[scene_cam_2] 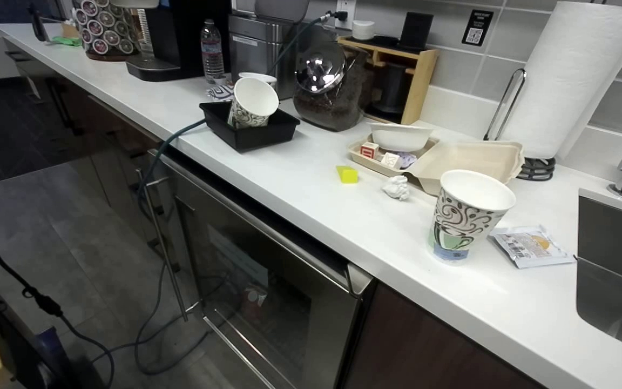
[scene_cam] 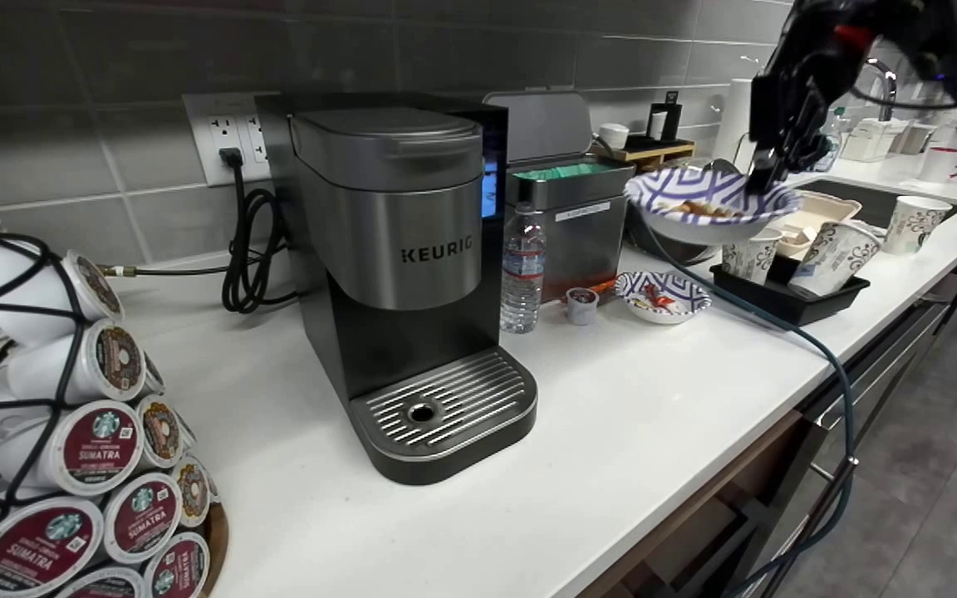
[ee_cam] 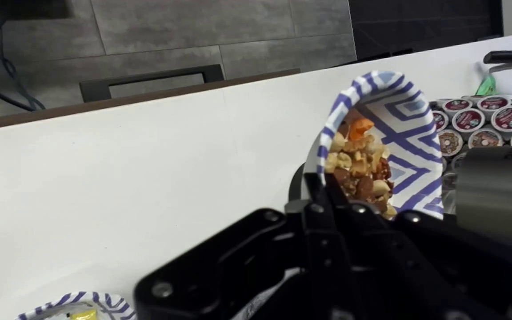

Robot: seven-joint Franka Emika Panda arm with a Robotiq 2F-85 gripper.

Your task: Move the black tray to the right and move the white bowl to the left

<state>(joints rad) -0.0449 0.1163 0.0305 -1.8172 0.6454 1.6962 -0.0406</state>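
The white bowl (scene_cam: pixel 699 226) has a blue pattern and holds mixed nuts. It is raised above the counter in an exterior view. In the wrist view the bowl (ee_cam: pixel 409 151) is seen from above with the nuts inside. My gripper (ee_cam: pixel 327 180) is shut on its rim, one finger inside and one outside; it also shows in an exterior view (scene_cam: pixel 761 181). The black tray (scene_cam: pixel 790 301) stands on the counter near the front edge, also in an exterior view (scene_cam_2: pixel 257 139). Two paper cups are in the tray, one tilted (scene_cam: pixel 836 259).
A smaller patterned bowl (scene_cam: pixel 665 311) with wrappers sits left of the tray. The coffee maker (scene_cam: pixel 412 208), a water bottle (scene_cam: pixel 522 274) and a pod rack (scene_cam: pixel 105 448) stand along the counter. A cable (scene_cam: pixel 786 324) crosses beside the tray. A takeout box (scene_cam_2: pixel 462 156) and cup (scene_cam_2: pixel 467 216) lie nearer the sink.
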